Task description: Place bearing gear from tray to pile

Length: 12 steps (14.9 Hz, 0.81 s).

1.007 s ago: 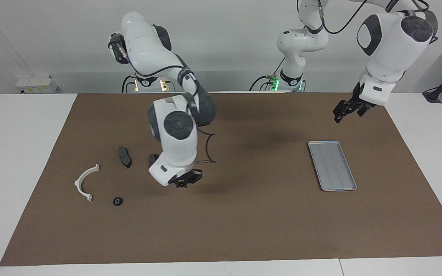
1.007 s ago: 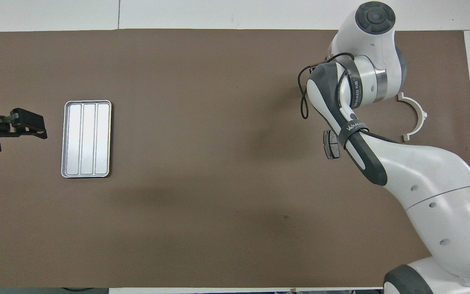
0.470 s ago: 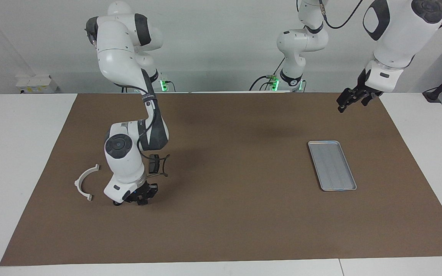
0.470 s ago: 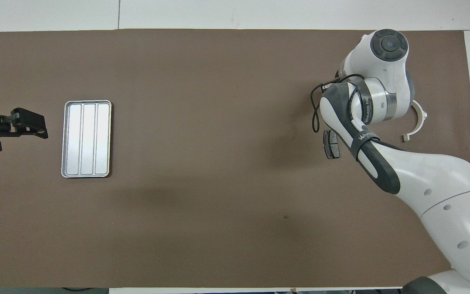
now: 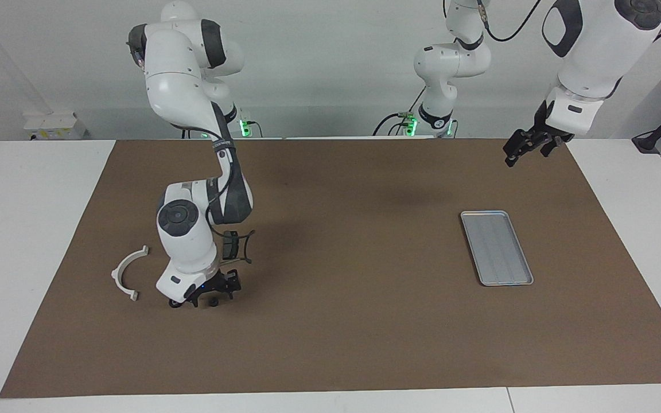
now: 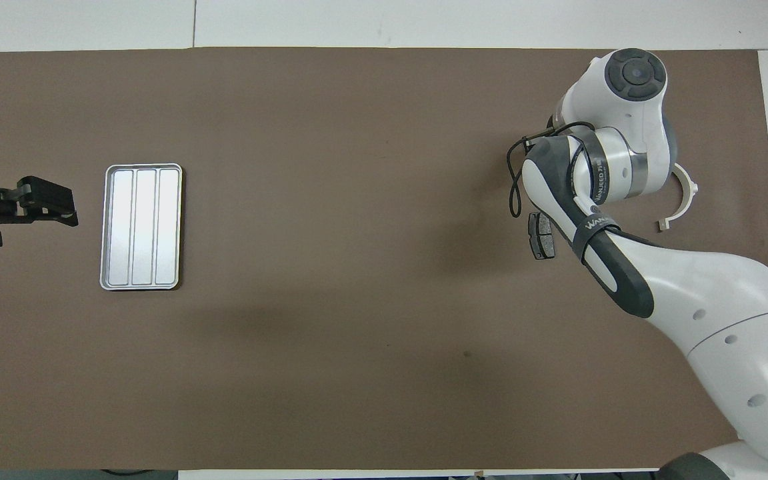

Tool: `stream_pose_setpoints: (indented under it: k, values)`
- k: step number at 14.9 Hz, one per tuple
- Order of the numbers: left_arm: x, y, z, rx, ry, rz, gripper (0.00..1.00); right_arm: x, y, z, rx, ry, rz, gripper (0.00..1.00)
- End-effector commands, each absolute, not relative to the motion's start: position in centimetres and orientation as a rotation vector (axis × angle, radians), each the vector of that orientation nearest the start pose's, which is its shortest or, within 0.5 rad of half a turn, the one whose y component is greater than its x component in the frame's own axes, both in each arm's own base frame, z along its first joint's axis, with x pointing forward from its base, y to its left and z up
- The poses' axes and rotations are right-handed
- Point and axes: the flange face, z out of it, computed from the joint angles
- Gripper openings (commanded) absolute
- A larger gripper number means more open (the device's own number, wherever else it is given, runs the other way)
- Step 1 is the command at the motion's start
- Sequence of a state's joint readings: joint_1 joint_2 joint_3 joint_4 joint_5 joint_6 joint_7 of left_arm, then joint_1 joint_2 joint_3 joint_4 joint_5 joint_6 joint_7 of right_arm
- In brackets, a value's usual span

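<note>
So the right claw [image 5: 211, 293] is down low, almost on the brown mat [image 5: 365, 332], at the right arm's end of the table. A small dark round piece [image 5: 213, 302], looks like the bearing gear, is right under it at mat level. The claw is open, not gripping it. There's another little dark bit [image 5: 175, 303] peeking out by the wrist.

The white half-ring bracket [image 5: 127, 274] lies just beside that spot, and a dark brake pad [image 5: 228, 245] sits a bit nearer to the robots.

The tray [image 5: 497, 248] is well apart, toward the left arm's end. The left claw [image 5: 528, 148] waits up in the air over the mat near the tray, spread wide, holding nothing.
</note>
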State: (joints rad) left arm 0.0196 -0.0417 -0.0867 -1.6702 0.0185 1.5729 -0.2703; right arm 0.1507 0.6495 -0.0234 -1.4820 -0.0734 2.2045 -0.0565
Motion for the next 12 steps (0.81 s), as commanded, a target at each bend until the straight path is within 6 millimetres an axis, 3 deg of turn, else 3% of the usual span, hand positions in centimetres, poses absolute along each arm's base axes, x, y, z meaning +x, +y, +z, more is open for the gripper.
stream_pose_setpoints:
  k: [1, 5, 7, 12]
  values:
    - [53.0, -3.5, 60.5, -3.089, -0.307, 0.088, 1.00, 70.9, 8.9, 30.9, -3.183, -0.398, -0.136, 1.00]
    - [53.0, -3.5, 60.5, -3.089, -0.309, 0.088, 1.00, 71.0, 8.6, 31.5, -3.180, -0.380, -0.150, 1.00]
    - [53.0, -3.5, 60.5, -3.089, -0.307, 0.088, 1.00, 71.2, 7.4, 32.2, -3.183, -0.353, -0.166, 1.00]
    - [53.0, -3.5, 60.5, -3.089, -0.309, 0.088, 1.00, 70.8, 5.6, 36.0, -3.189, -0.317, -0.182, 1.00]
